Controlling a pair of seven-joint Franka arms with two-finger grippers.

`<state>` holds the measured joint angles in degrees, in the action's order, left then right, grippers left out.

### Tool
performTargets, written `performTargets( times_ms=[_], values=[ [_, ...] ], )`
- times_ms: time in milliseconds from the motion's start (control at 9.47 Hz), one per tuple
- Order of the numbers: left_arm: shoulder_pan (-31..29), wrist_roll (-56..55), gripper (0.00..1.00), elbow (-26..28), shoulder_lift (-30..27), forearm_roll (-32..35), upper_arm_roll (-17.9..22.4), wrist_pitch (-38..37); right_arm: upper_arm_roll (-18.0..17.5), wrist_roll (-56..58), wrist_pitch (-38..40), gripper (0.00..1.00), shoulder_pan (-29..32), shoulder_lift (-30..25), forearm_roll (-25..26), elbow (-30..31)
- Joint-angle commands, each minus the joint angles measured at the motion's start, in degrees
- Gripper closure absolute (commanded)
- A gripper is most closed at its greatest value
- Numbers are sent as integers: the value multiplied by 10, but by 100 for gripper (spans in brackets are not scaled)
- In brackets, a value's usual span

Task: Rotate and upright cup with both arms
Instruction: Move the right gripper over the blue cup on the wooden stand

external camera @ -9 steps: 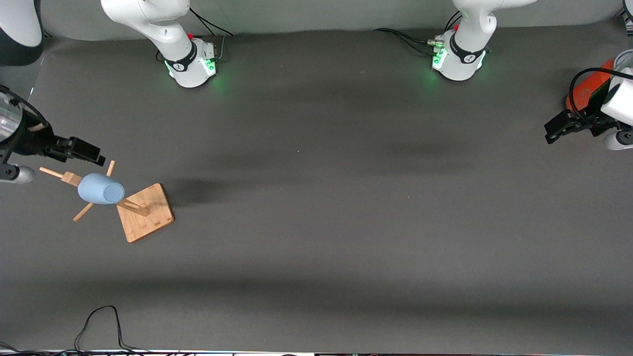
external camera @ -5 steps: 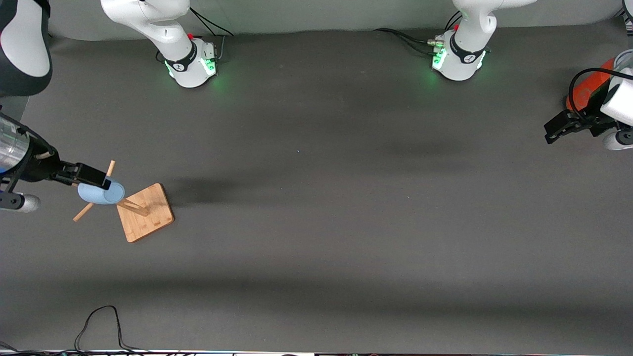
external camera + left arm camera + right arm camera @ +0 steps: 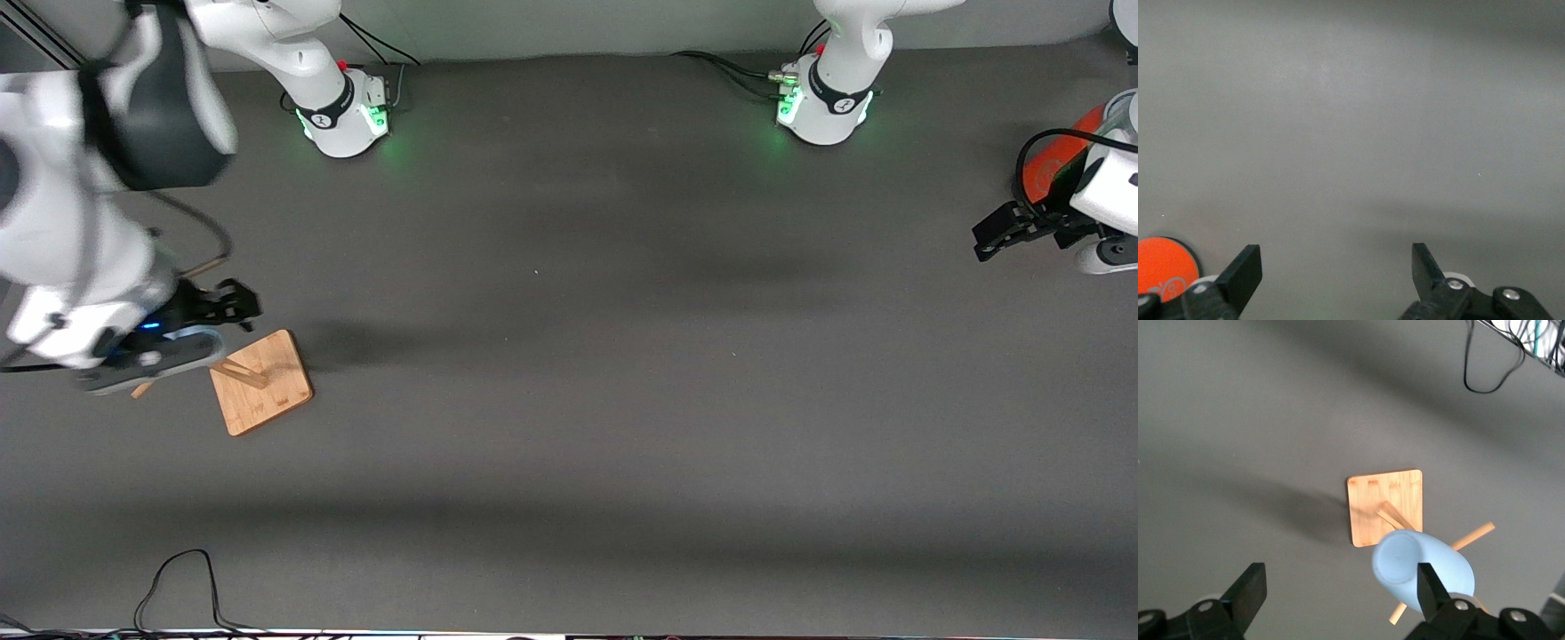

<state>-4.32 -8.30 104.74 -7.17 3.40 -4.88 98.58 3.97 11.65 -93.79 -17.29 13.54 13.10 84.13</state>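
Toward the right arm's end of the table: small light-blue tapered cup (image 3: 1421,565) hung tilted on a peg of the wooden rack with the square bamboo base (image 3: 261,381), right gripper (image 3: 1338,597) over it, jaws wide, one finger (image 3: 1429,588) just beside the cup. No readable writing. At the left arm's end: left gripper (image 3: 996,233) spread wide, holding nothing, beside the large orange cylinder (image 3: 1053,164).

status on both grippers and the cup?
Right gripper open over cup, not gripping. Cup hangs on wooden rack. Left gripper open, waiting beside orange cylinder.
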Motion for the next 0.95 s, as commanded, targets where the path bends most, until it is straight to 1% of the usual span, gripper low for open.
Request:
performTargets(
  times_ms=[0,106,211,317,423,528,634,739,845],
  values=[
    [3,-4,0,15,-13,6,0,11,16,137,-28,0,14,-26,17,35],
    [2,-4,0,17,-12,6,0,12,25,191,-44,0,14,-27,27,37],
    [2,-4,0,20,-12,6,1,18,32,277,-62,0,14,-27,53,38],
    [2,-4,0,25,-13,6,1,21,48,333,-88,0,14,-37,56,52],
    [2,-4,0,25,-13,6,1,21,51,358,-129,0,13,-61,55,93],
    [2,-4,0,25,-13,6,1,21,51,360,-176,0,12,-105,54,158],
    [2,-4,0,25,-13,6,1,21,51,360,-205,0,9,-151,52,219],
    [2,-6,0,26,-13,6,1,21,51,379,-207,0,0,-176,49,242],
    [2,-8,0,26,-13,6,1,21,55,430,-206,0,-3,-195,13,252]
  ],
)
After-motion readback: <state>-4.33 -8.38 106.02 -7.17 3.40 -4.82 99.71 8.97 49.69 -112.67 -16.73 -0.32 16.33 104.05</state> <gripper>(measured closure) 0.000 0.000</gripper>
